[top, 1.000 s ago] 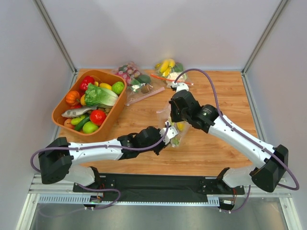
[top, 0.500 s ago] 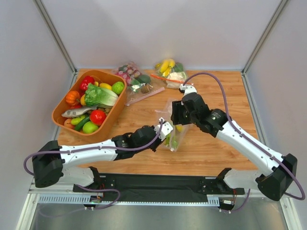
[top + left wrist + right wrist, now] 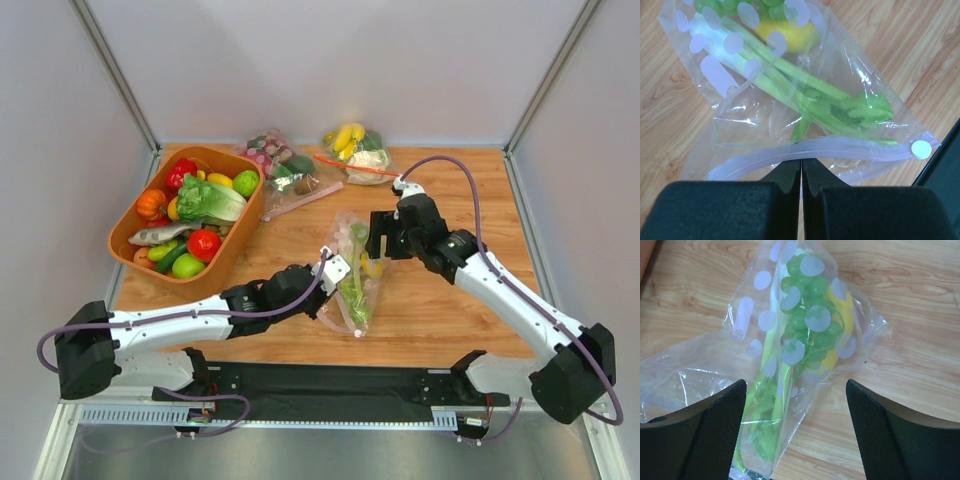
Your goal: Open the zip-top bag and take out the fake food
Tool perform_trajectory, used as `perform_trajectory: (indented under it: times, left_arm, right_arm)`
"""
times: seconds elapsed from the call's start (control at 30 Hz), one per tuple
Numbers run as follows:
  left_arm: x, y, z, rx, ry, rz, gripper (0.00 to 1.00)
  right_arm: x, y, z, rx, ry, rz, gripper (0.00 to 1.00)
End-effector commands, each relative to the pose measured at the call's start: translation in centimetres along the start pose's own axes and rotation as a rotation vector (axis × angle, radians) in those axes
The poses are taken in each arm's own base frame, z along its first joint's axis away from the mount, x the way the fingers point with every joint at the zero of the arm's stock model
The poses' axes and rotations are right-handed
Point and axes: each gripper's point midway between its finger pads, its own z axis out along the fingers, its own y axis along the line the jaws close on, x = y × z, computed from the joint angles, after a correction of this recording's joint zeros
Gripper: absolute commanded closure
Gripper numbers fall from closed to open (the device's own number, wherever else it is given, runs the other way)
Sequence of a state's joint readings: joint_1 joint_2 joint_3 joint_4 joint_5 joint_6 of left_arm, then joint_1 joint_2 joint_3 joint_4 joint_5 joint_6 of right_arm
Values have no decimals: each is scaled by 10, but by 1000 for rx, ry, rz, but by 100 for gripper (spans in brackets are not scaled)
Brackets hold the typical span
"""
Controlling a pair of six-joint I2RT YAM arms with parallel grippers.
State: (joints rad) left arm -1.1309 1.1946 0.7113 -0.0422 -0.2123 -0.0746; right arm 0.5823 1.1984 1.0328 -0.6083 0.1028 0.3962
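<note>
While the left gripper pinches the zip strip of the bag mid-frame on the tabletop, the right gripper hangs spread above; the food all sits inside, so emptying remains.

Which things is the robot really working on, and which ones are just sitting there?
For the job:
- the dotted zip-top bag, pinched at its zip strip by the left hand
- inside it: the celery stalk, the lemon, the green grapes

Just lying about:
- the orange basket of toy food
- the banana bag
- the other filled bag
</note>
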Motion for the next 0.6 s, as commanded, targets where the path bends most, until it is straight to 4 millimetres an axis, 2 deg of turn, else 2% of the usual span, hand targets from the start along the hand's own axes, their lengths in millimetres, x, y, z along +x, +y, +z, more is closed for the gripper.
perform_trajectory:
  times: [0.0, 0.03, 0.2, 0.3, 0.37, 0.57]
  left_arm:
    - [-7, 4, -7, -17, -35, -30, 100]
    - [-7, 4, -8, -16, -37, -33, 100]
    - [-4, 5, -11, -17, -30, -36, 100]
    - [-2, 10, -18, -36, -33, -43, 100]
    - [6, 13, -21, -51, -16, -38, 100]
    - [20, 10, -25, -32, -1, -50, 100]
  right_arm:
    - [-5, 17, 16, -84, -12, 14, 18]
    - [-8, 17, 19, -93, -18, 21, 18]
    - [2, 22, 37, -119, 47, 30, 18]
    - [12, 16, 44, -100, 84, 40, 18]
    - [18, 12, 47, -105, 87, 50, 18]
    - [21, 4, 57, -167, 62, 89, 18]
